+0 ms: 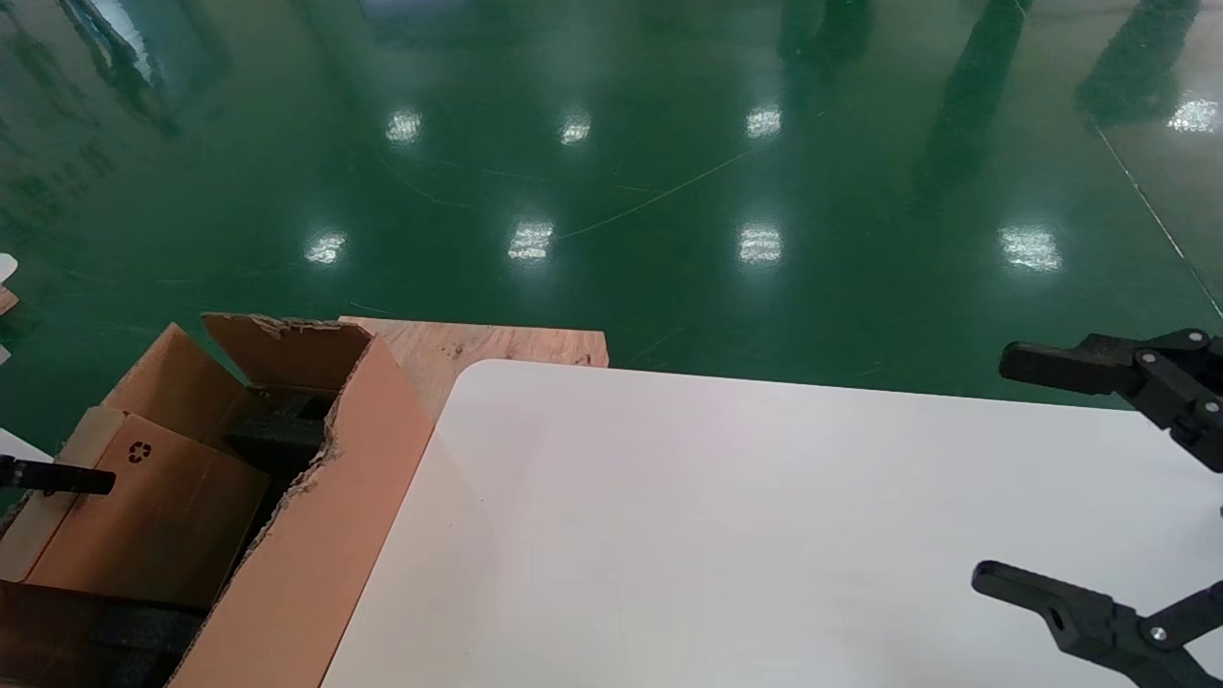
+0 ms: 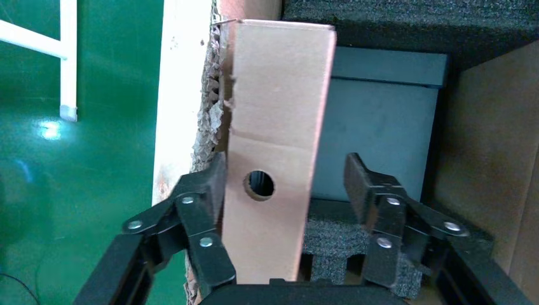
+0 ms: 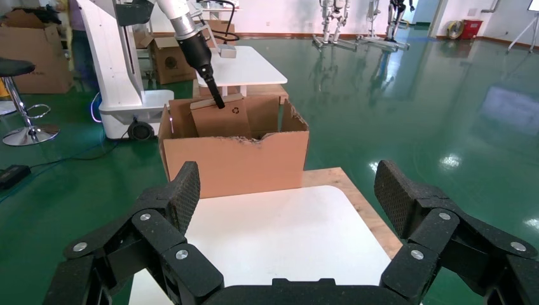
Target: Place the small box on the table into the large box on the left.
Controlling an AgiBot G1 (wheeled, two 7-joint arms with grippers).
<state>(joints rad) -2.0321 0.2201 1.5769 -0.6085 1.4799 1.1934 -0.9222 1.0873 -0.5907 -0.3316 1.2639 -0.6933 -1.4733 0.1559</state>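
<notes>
- We see the small box (image 1: 143, 516) standing tilted inside the large box (image 1: 315, 535), at about 8 o'clock in the head view, its recycling mark facing up toward us.
- In the left wrist view the small box (image 2: 273, 159) sits against the torn, ragged wall of the large box (image 2: 213, 121), its round hole between the fingers.
- The left gripper (image 2: 283, 190) straddles the small box with its fingers spread; one finger (image 2: 213, 184) is close beside the carton and the other stands clear of it, so we read no clamp on it.
- Black foam (image 2: 407, 25) and a dark block fill the rest of the large box, leaving little free room beside the carton.
- The worktop (image 1: 717, 535) spreads from the centre to 4 o'clock, its rounded corner just beside the large box's tall flap.
- A plywood board (image 1: 478, 344) shows beyond that corner at 9 o'clock.
- The right gripper (image 1: 1041, 478) hangs over the worktop's edge at 4 o'clock, fingers (image 3: 181, 190) spread wide and holding nothing.
</notes>
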